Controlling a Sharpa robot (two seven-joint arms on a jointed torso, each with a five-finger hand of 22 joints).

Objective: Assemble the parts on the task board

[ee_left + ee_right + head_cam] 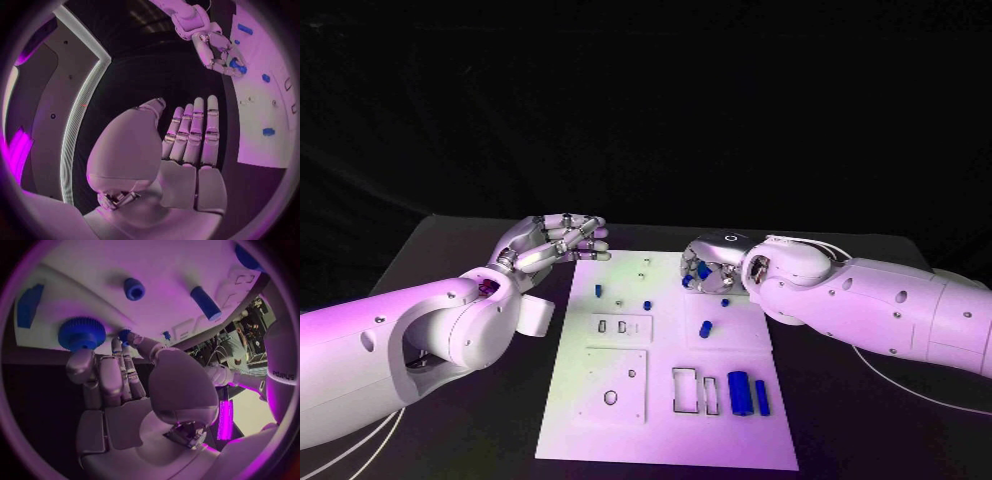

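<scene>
Right hand (pixel 715 268) rests at the board's (pixel 668 440) 1 o'clock edge; whether its fingers (pixel 119 372) pinch the small blue peg (pixel 125 335) beside the gear (pixel 81 333) cannot be told. Left hand (pixel 557 242) flat, empty. Risk: peg slips sideways.

The board (pixel 678 400) lay mid-table (pixel 459 420). Two parts (pixel 749 392) lay side by side near its front right corner, one (pixel 707 328) lay at mid-board, and small pegs (pixel 599 290) stood farther back. Left hand (pixel 560 242) hovered beside the board's far left corner; right hand (pixel 708 270) over its far right.
</scene>
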